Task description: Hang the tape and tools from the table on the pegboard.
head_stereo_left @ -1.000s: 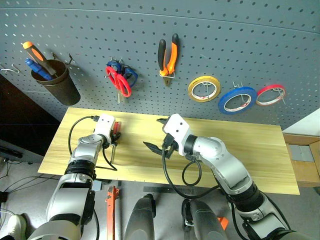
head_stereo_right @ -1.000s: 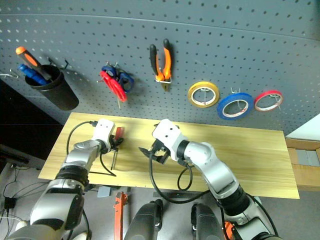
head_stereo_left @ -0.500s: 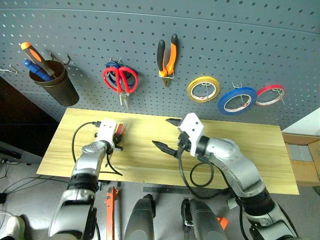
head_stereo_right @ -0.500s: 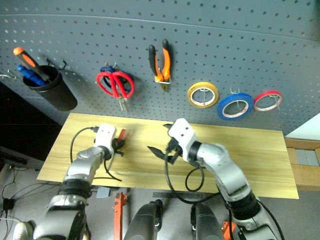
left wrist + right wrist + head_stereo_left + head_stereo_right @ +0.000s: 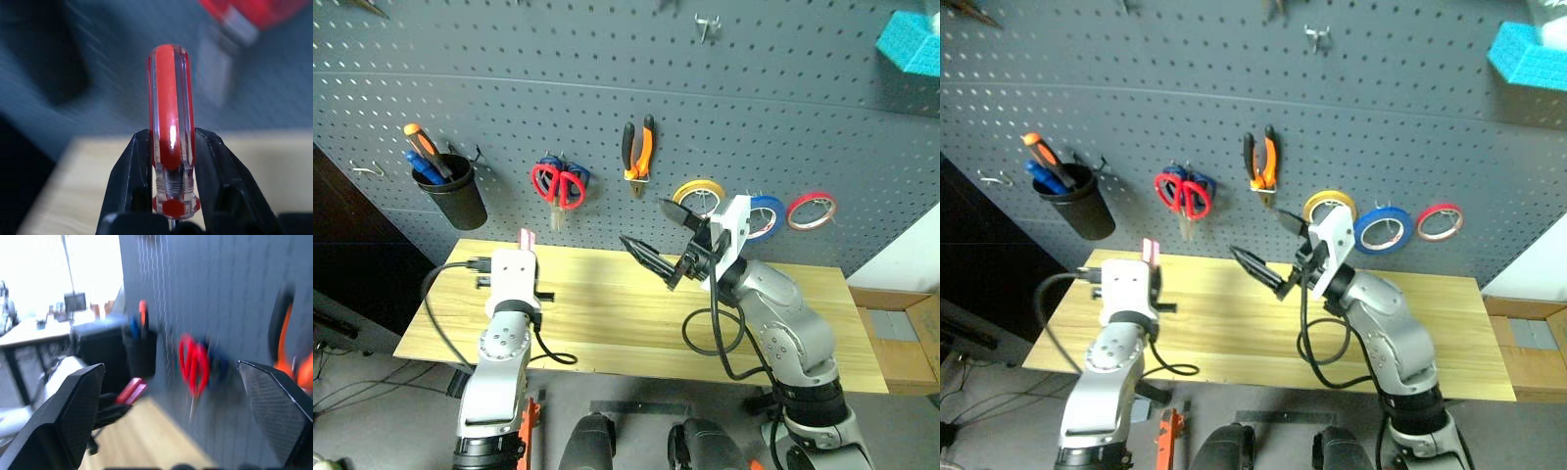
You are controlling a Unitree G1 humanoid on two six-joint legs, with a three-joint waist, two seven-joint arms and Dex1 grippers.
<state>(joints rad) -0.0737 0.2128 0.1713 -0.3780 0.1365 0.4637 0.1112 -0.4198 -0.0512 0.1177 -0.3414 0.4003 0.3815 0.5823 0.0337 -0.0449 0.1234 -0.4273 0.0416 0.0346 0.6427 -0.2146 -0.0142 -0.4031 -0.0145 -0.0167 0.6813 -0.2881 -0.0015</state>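
1. Left end effector [image 5: 171, 161]: two matte black fingers clamped on the screwdriver [image 5: 170, 132], a slim glossy handle of clear plastic with a red core, rounded at the tip. It is held above the surface [image 5: 607, 313], a rectangular pale wood-grain top.
2. Right end effector [image 5: 664, 243]: pointed black fingers spread wide, nothing between them; raised over the surface in front of the pegboard [image 5: 558, 88].
3. Pegboard: dark grey panel, regular hole grid. On it hang red-handled scissors [image 5: 559, 184], orange-and-black pliers [image 5: 639, 149], a yellow tape roll [image 5: 698, 194], the thin blue tape ring [image 5: 766, 217] partly behind the right arm, and a red tape ring [image 5: 810, 209].
4. Black cup [image 5: 456, 190] on the pegboard holds an orange-and-black screwdriver [image 5: 421, 143].
5. Left wrist view alone shows the handle's ribbed collar; the right wrist view shows textured finger pads [image 5: 73, 411].
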